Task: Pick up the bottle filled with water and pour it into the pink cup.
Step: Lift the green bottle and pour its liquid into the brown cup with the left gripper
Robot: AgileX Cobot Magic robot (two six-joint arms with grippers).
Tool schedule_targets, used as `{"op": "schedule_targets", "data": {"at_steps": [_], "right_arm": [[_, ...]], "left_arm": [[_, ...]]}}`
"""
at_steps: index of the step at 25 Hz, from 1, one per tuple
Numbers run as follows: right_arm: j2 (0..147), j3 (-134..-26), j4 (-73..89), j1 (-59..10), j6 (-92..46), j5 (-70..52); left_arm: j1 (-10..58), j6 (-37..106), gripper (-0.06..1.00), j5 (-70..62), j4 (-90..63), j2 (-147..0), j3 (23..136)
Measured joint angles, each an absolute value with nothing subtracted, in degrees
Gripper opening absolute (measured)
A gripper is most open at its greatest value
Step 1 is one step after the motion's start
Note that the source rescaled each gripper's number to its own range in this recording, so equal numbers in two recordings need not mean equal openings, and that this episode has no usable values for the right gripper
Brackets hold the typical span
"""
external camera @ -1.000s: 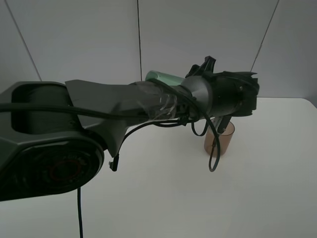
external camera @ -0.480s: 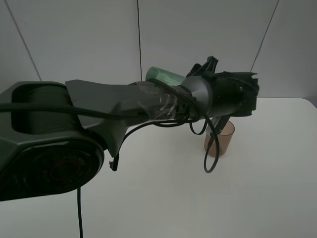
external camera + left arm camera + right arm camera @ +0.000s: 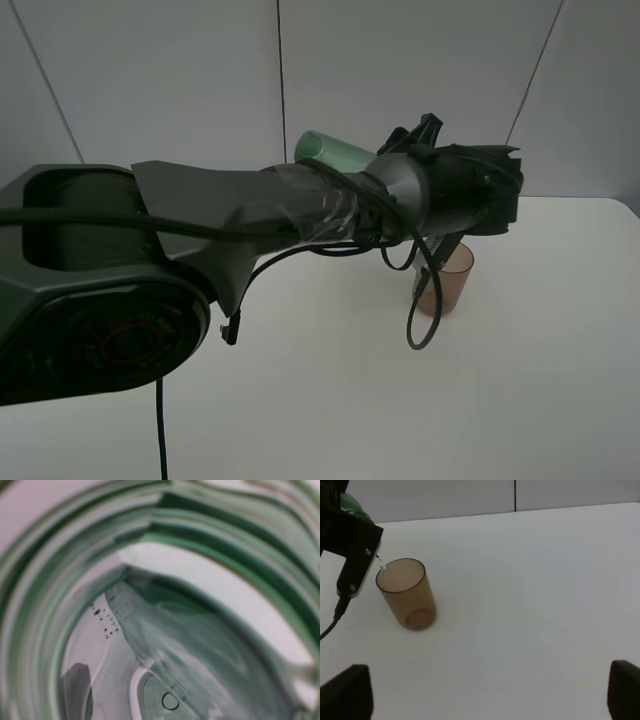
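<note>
One step in hand, by the look of things: the pour. Grips the bottle [image 3: 335, 155] in the left gripper [image 3: 420, 138], jaws clamped on its body. Carries it above the pink cup [image 3: 445, 285], tipped close to level, base away from the cup, neck toward it and out of sight in the high view. Fills the left wrist view with wet green wall, so shows no fingertips there. Leaves the pink cup upright on the table [image 3: 330, 400], with nothing else near it. Shows a small pale glint at the rim of the cup in the right wrist view, too small to call water or plastic. Parks the right gripper [image 3: 485, 695] apart from the cup, fingers spread wide, holding nothing.

To pour well: aim the mouth over the middle of the cup, not over its rim. Raise the base little by little rather than in one roll; probably surges from a wide capless neck. Stay low above the cup to cut splash, yet clear of its rim; likely topples at a nudge, being light and unsupported. Ease off short of the cup's brim. Squeeze no harder than now; thin plastic, probably buckles.
</note>
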State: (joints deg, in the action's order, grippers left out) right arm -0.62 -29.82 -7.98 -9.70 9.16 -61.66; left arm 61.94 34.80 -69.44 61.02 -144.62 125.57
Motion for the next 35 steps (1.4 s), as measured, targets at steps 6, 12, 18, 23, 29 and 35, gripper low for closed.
{"op": "schedule_targets", "data": {"at_steps": [6, 12, 18, 23, 29, 35], "right_arm": [[-0.62, -29.82, -7.98, -9.70, 9.16, -61.66], [-0.62, -29.82, -7.98, -9.70, 9.16, -61.66], [-0.62, -29.82, -7.98, -9.70, 9.16, -61.66], [-0.62, -29.82, -7.98, -9.70, 9.16, -61.66], [-0.62, -29.82, -7.98, -9.70, 9.16, -61.66], [-0.62, -29.82, -7.98, -9.70, 9.16, -61.66]], "left_arm": [[61.94, 36.69, 0.01, -69.44, 61.79, -144.62, 125.57], [61.94, 37.44, 0.01, -69.44, 62.07, -144.62, 125.57], [61.94, 37.98, 0.01, -69.44, 62.09, -144.62, 125.57], [62.00, 37.98, 0.01, -69.44, 62.48, -144.62, 125.57], [62.58, 37.98, 0.01, -69.49, 63.37, -144.62, 125.57], [62.58, 38.04, 0.01, -69.49, 63.42, -144.62, 125.57]]}}
